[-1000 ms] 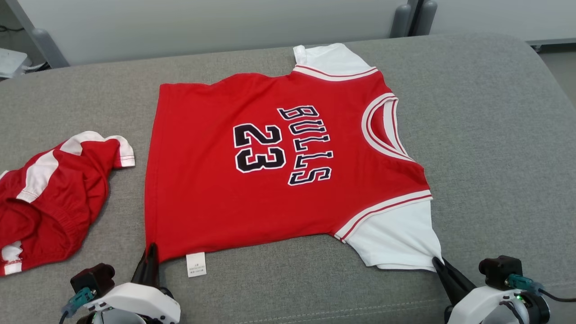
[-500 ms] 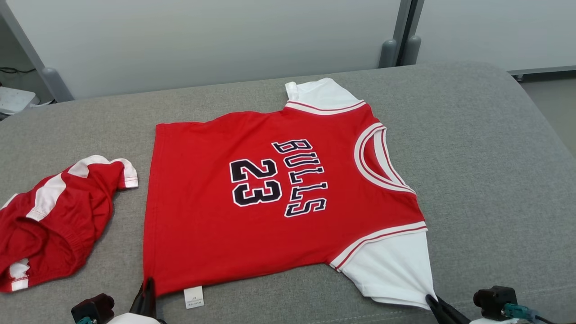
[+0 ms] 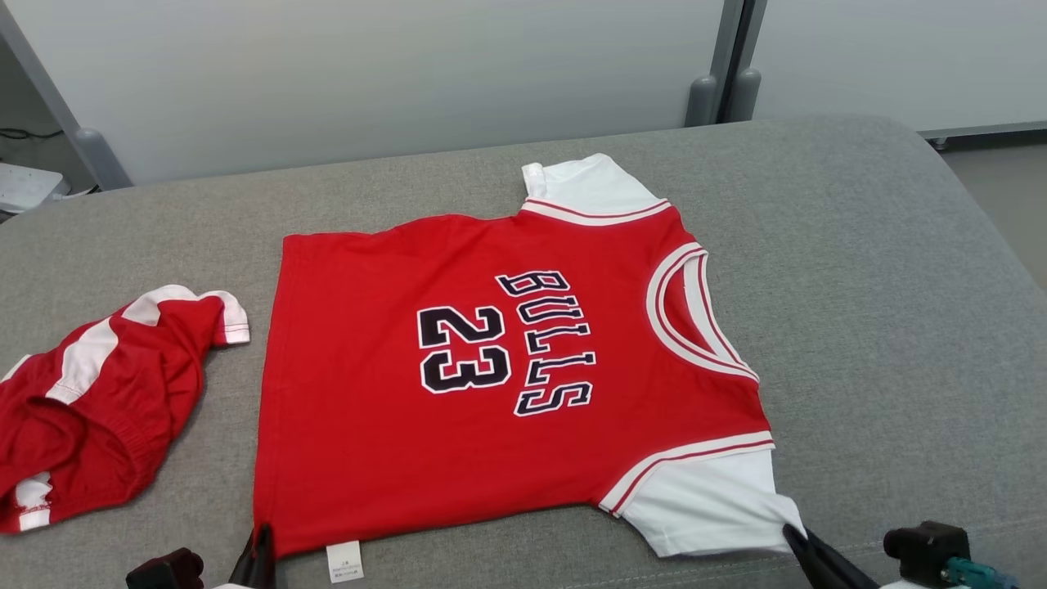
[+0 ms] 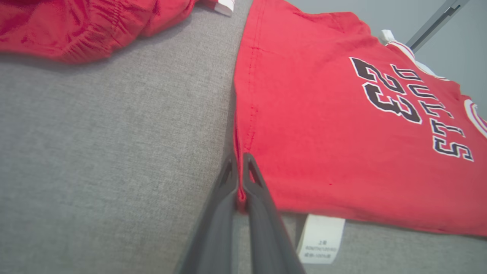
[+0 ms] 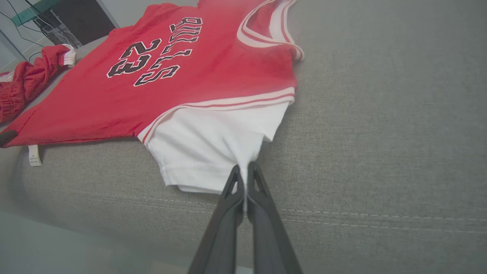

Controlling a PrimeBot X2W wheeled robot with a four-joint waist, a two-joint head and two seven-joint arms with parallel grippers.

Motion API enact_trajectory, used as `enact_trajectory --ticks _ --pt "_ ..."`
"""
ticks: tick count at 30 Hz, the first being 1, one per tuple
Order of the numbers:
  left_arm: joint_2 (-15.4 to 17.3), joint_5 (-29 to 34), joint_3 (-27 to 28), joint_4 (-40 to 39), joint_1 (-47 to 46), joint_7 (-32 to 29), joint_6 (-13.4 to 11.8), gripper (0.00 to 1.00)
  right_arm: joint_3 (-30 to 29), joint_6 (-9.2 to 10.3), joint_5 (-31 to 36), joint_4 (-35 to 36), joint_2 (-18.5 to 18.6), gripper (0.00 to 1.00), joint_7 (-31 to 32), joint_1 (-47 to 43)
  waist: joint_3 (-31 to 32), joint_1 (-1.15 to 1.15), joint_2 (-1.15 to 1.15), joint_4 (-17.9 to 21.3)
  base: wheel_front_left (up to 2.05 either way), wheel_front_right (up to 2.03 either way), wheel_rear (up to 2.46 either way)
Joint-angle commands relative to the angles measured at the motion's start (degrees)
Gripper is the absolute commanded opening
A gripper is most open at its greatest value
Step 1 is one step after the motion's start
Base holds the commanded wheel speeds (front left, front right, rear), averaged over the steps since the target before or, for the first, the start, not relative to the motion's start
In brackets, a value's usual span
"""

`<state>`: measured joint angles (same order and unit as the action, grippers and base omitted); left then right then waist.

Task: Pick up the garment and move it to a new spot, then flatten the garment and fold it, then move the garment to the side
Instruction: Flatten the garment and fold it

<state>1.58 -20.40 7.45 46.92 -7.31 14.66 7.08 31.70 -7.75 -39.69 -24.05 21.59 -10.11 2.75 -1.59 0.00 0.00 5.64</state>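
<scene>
Head view shows you the red jersey lying flat, print up, across the middle of the grey cushion, hem toward its left edge. Your left gripper is pressed together on the near hem corner, beside the white label. Your right gripper pinches the near white sleeve at its edge. Crumpled red shorts lie by the cushion's left edge.

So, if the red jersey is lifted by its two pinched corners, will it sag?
Probably yes: the jersey lies limp and thin, so its middle should droop. It seems light: a mere fingertip pinch by the right gripper puckers the white sleeve.
</scene>
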Motion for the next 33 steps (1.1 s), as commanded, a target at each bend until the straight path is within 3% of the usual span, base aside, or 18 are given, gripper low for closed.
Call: enact_trajectory --ticks 1,13,33 --pt "1.7 0.5 1.6 -1.4 -2.1 0.3 0.4 0.00 -0.3 0.26 0.4 2.0 1.3 0.00 -1.4 1.0 -0.5 0.00 0.00 -0.2 0.00 0.00 0.00" --pt "2.7 1.2 -1.8 -1.5 -10.7 0.2 0.3 0.00 -5.7 0.26 3.4 4.5 0.2 0.00 -3.0 9.5 -3.6 0.00 0.00 -2.6 0.00 0.00 0.00" --pt "2.8 2.0 -4.3 5.5 -23.8 -0.4 -2.8 0.00 -6.5 0.26 7.2 -7.0 -2.9 0.00 -4.5 30.0 -12.0 0.00 0.00 -4.2 0.00 0.00 0.00"
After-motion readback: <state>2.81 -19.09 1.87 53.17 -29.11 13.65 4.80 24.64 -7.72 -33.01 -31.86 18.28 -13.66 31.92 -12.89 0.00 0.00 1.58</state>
